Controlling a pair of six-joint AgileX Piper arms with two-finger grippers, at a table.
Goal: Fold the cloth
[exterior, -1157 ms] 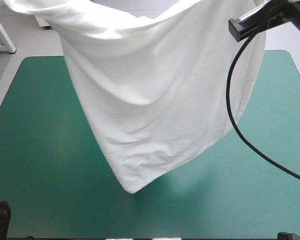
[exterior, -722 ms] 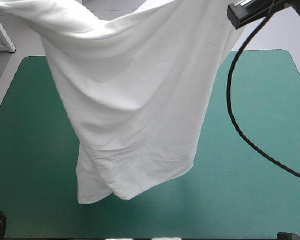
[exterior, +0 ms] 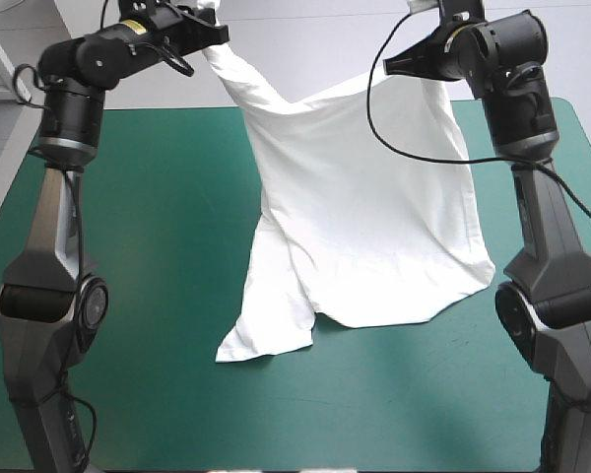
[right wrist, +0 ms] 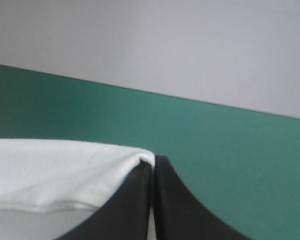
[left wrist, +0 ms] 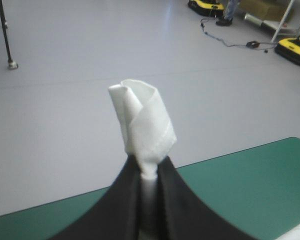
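One rolled T-shirt [left wrist: 142, 125] tuft beyond left gripper [left wrist: 150, 164]

The table [exterior: 158, 296] is filling most of the high view; its teal-green cover [exterior: 394, 394] is lying flat and smooth across the visible top, rounding off at the far right corner.

The T-shirt [exterior: 364, 227] hangs like a curtain over the middle of the table [exterior: 158, 256], hem resting on it; either side and the near edge lie bare.
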